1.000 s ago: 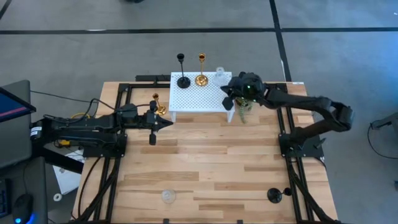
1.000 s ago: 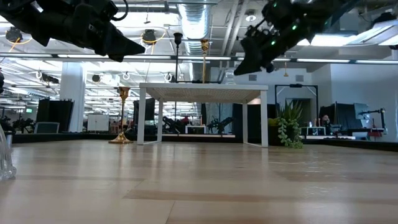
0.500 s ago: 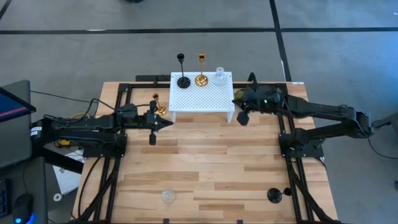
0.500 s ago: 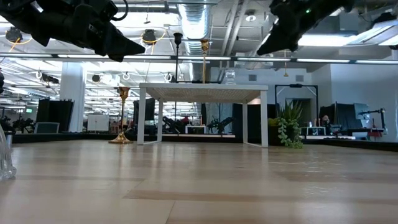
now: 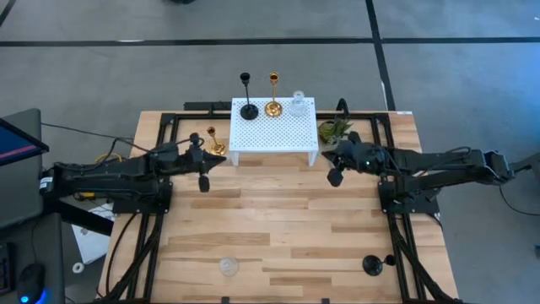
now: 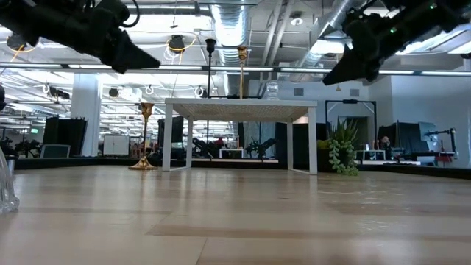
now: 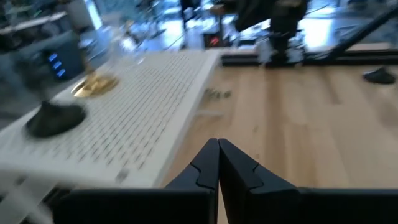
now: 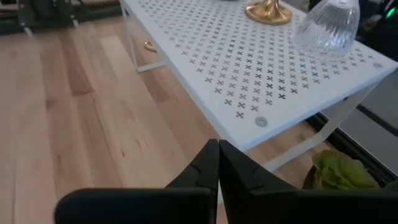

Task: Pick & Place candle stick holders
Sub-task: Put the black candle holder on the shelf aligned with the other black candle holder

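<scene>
On white stand (image 5: pixel 274 127): glass holder (image 5: pixel 298 105) faint, hard to make out; both arms' fingers clenched, empty.

Grey floor (image 5: pixel 472 34) crossed by dark lines surrounds the wooden desk (image 5: pixel 278 228); ceiling ducts (image 6: pixel 224 22) and strip lights hang overhead.

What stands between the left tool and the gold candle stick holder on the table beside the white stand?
Nothing visible: the shut left tool hangs near the gold candle stick holder, with only bare table between them.
</scene>
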Robot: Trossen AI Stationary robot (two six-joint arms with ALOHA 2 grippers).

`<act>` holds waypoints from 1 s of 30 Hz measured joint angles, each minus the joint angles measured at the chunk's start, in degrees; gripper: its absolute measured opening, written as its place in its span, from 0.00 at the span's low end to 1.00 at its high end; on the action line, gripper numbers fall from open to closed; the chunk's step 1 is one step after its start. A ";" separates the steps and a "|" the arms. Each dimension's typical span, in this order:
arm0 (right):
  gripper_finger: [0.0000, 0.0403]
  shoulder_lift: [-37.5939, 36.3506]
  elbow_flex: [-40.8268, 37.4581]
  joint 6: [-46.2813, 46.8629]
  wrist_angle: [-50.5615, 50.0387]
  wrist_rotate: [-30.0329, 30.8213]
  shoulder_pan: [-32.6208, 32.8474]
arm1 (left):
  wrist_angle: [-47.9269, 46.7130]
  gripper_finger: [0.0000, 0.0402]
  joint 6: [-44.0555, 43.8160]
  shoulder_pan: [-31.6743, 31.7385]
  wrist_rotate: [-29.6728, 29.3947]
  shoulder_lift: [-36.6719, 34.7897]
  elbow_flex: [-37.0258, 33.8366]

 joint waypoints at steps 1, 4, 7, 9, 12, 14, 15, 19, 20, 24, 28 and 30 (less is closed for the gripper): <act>0.00 -0.35 -0.75 0.00 1.26 0.33 0.24 | -1.78 0.01 -0.91 -0.59 -2.21 -1.04 0.00; 0.00 -1.01 -1.88 0.00 3.35 0.39 0.53 | -6.08 0.01 -3.84 -2.80 -8.39 -3.48 -0.02; 0.00 -1.05 -1.85 0.00 4.70 0.41 0.51 | -10.10 0.01 -7.19 -5.49 -11.09 -4.49 -0.04; 0.00 -1.05 -1.85 0.00 4.80 0.00 0.51 | -11.49 0.01 -8.42 -7.49 -11.39 -4.44 -0.04; 0.00 -1.05 -1.85 1.12 3.73 -1.38 1.55 | -11.93 0.01 -8.63 -10.76 -11.39 -3.71 -0.24; 0.00 -1.31 -1.85 2.43 2.57 -2.27 2.93 | -11.80 0.01 -8.17 -12.68 -11.48 -3.45 -0.26; 0.00 -1.71 -1.85 2.97 1.72 -3.06 3.70 | -11.61 0.01 -7.31 -13.46 -11.50 -3.26 -0.26; 0.00 -3.86 -1.83 6.06 -1.14 -6.10 6.79 | -11.02 0.01 -4.59 -15.38 -11.57 -2.79 -0.26; 0.00 -4.57 -1.82 6.72 -1.41 -7.54 7.45 | -10.85 0.01 -4.31 -15.51 -11.56 -2.79 -0.26; 0.00 -7.12 -1.79 10.35 -1.78 -15.26 9.14 | -9.67 0.01 -4.26 -15.61 -11.57 -2.77 -0.26; 0.00 -8.97 -1.76 18.51 -3.77 -24.95 9.85 | -9.04 0.01 -4.13 -15.61 -10.48 -2.75 -0.26; 0.00 -9.57 -1.11 24.01 -6.89 -30.30 9.89 | -8.67 0.01 -4.13 -15.61 -9.54 -2.77 -0.26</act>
